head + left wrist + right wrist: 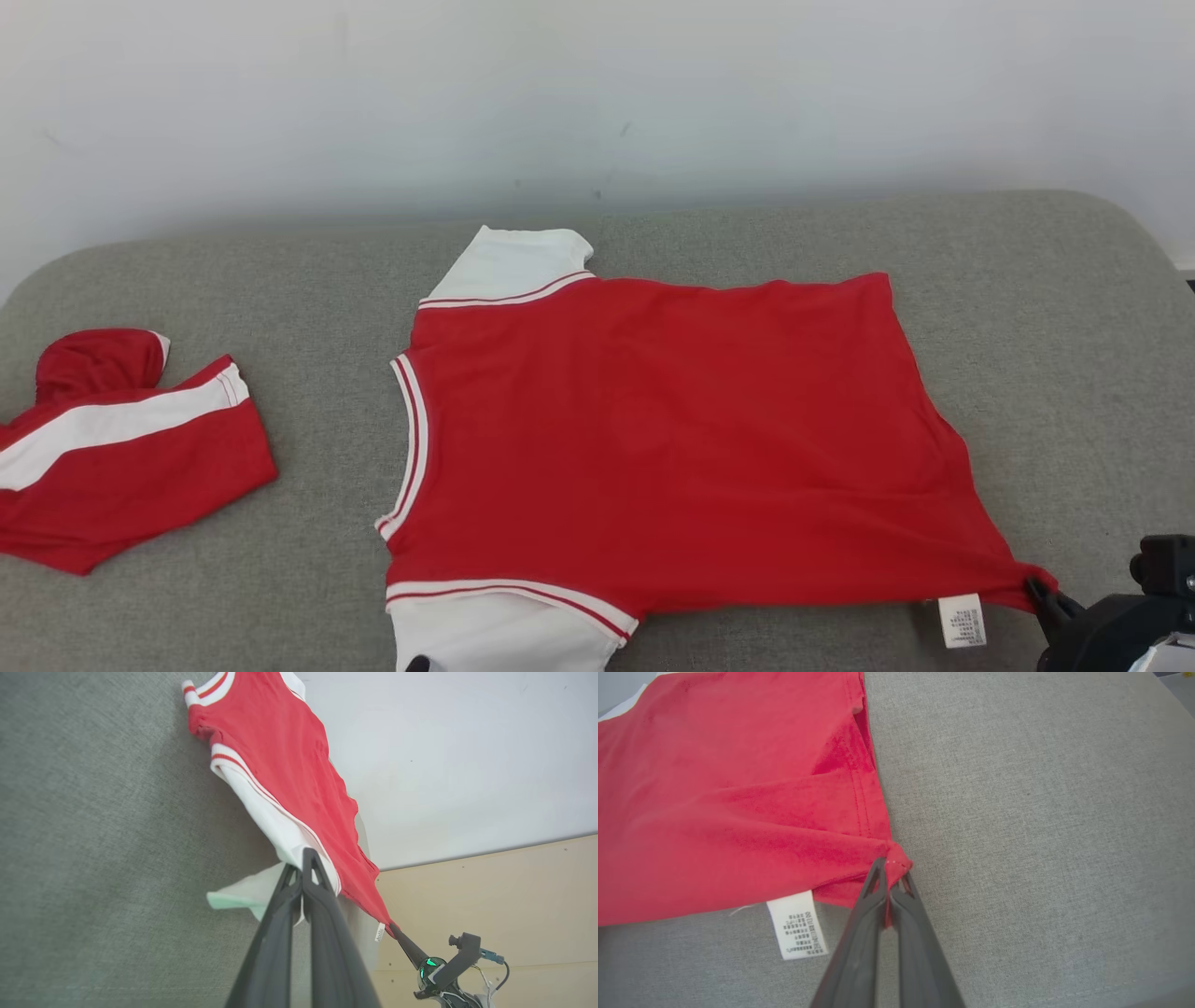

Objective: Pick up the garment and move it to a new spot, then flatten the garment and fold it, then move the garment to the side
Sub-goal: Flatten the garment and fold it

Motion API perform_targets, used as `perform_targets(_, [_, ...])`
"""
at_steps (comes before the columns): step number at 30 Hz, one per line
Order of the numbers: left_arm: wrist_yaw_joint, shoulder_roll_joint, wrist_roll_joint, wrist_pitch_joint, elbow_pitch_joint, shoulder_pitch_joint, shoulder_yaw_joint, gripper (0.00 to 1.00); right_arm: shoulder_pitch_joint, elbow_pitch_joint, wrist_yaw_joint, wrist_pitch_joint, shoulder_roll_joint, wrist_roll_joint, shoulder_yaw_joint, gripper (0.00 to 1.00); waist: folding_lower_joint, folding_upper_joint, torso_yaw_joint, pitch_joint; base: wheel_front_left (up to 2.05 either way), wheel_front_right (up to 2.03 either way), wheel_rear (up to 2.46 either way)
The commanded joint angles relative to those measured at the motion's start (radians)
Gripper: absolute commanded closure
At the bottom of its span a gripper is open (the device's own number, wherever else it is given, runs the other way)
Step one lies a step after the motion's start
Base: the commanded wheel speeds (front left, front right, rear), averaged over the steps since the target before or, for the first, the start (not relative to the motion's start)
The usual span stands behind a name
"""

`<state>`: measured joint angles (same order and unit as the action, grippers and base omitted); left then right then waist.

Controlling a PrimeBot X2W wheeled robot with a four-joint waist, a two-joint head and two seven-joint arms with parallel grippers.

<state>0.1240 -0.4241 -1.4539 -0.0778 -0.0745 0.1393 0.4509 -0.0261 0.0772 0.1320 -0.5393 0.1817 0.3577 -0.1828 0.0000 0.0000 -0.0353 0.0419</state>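
The garment [653, 429] is a red top with white sleeves and striped trim, spread mostly flat across the grey cushion [1074, 327]. My right gripper [1041, 593] is shut on its near hem corner, and the right wrist view shows the red cloth [714, 812] bunched between the closed right gripper [889, 868], beside a white care label [796, 924]. My left gripper [417, 665] just peeks in at the bottom edge on the near white sleeve. In the left wrist view the left gripper [303, 858] is shut on that sleeve of the garment [280, 765], and the right gripper [397, 931] pulls the hem taut.
A second red garment with a white stripe [112, 448] lies folded at the cushion's far left. A white wall [597, 103] rises behind the cushion. Bare grey cushion lies between the two garments and to the right of the hem. A beige panel [514, 896] is beyond the cushion's edge.
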Motion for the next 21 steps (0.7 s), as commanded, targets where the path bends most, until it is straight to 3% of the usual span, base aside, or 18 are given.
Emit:
perform_targets(1, [0.004,0.001,-0.015,-0.001,0.004,0.02,0.001,1.0,-0.02,-0.005,-0.003,-0.005,-0.006,-0.019,-0.018,1.0,0.0,0.0,-0.002,0.002,0.0,0.0,0.0])
perform_targets(13, [-0.017,-0.033,-0.036,0.034,-0.001,0.091,0.015,1.0,-0.071,0.026,-0.003,0.009,-0.047,-0.057,-0.064,1.0,0.0,0.0,-0.006,0.027,0.0,0.0,0.0])
perform_targets(21, [-0.009,-0.016,-0.009,-0.004,-0.015,0.065,0.002,1.0,-0.042,0.025,-0.003,0.043,-0.055,-0.048,-0.046,1.0,0.0,0.0,-0.007,0.031,0.0,0.0,0.0])
